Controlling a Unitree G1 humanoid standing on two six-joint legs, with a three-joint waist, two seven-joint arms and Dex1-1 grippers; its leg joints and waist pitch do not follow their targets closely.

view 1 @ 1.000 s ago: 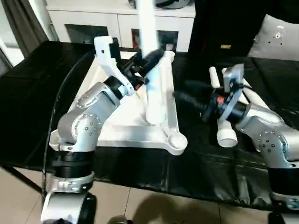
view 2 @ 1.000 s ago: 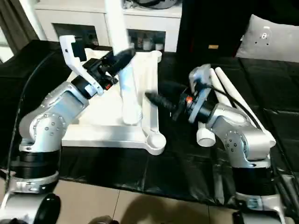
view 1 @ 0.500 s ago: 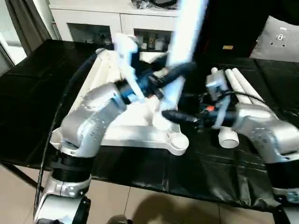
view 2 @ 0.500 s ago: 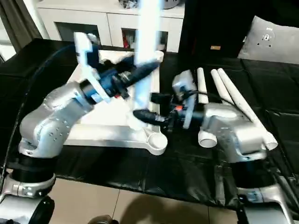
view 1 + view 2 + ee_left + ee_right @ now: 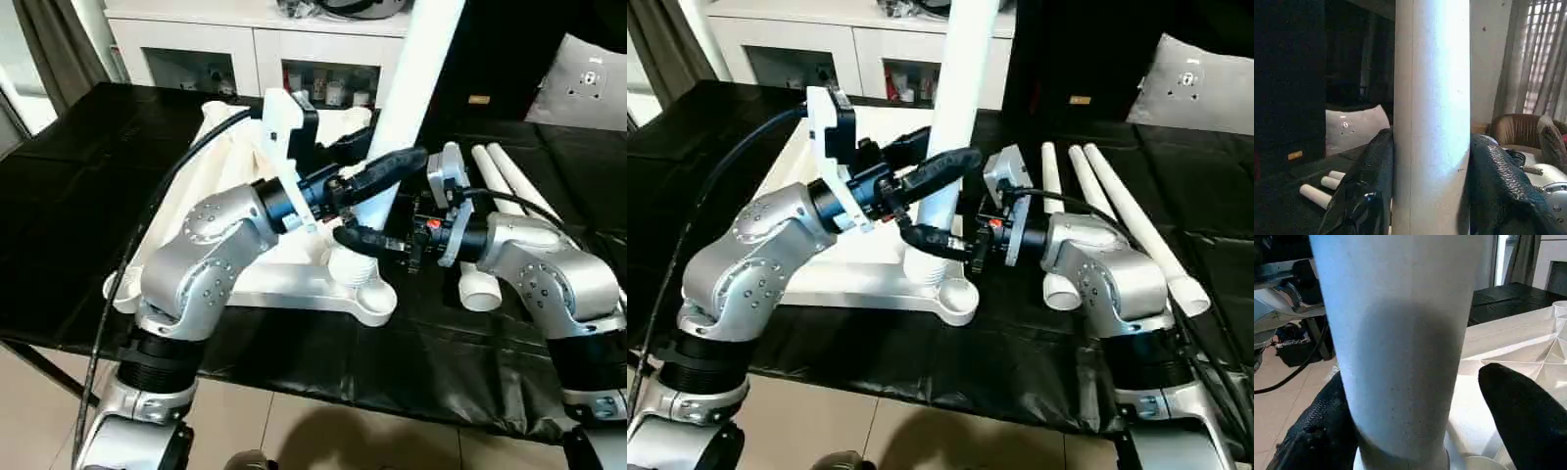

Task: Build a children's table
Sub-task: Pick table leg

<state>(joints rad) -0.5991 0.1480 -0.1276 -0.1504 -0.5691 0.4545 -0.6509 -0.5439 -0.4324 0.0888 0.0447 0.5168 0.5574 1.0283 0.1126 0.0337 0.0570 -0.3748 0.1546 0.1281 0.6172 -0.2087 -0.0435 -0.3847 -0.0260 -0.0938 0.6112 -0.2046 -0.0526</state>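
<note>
Left fingers [image 5: 1374,196]: clamped on both sides of the upright leg [image 5: 407,93].
Right fingers [image 5: 1520,416]: spread wide, flanking the leg's foot, not pressing.
Leg: stands above the tabletop [image 5: 294,279], near its front corner socket [image 5: 372,294].
Handling: probably light, stiff, smooth; grip low, near the socket.

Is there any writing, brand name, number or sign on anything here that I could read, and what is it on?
No text here can be read.
Small yellow label on the dark cabinet: too small to read.
Round mark on the grey cushion: a blurred symbol, not legible.
The white leg, tabletop and robot arms carry no visible lettering.
</note>
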